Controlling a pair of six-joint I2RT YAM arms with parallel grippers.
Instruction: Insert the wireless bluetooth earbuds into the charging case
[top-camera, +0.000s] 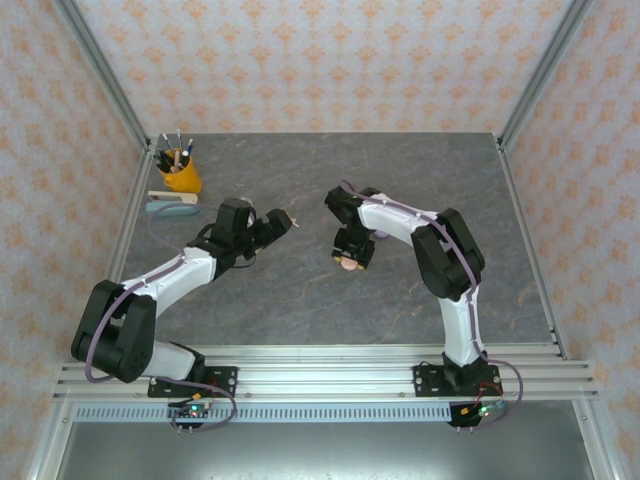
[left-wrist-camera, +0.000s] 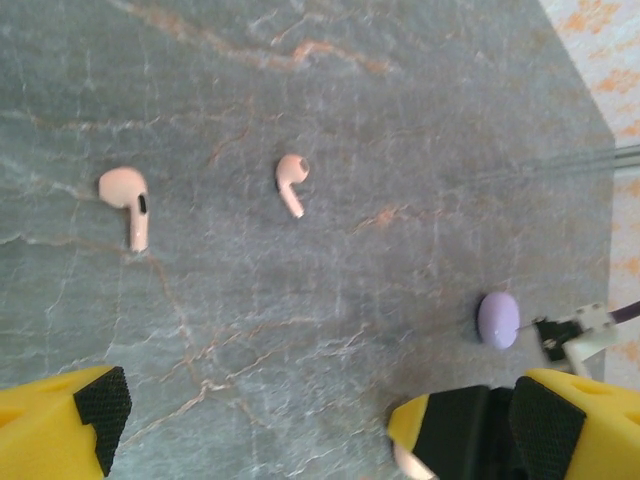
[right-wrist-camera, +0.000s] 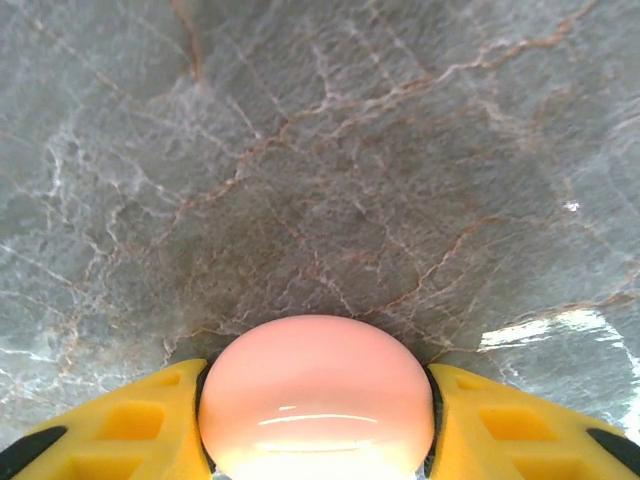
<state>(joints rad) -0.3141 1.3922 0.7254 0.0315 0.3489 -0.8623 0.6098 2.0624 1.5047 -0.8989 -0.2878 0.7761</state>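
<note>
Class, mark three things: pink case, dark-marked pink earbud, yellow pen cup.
pink case (right-wrist-camera: 315, 385), right wrist view, domed top.
dark-marked pink earbud (left-wrist-camera: 120, 187), left wrist view, rounded head.
yellow pen cup (top-camera: 183, 181), top external view, side wall.

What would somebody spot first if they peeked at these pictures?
Probably the shiny pink case, sitting right between the yellow fingers of the right end effector, above the grey marble table. Next, two tiny pale pink earbuds lying apart on that table, with a purple case off to their right in the left wrist view.
</note>
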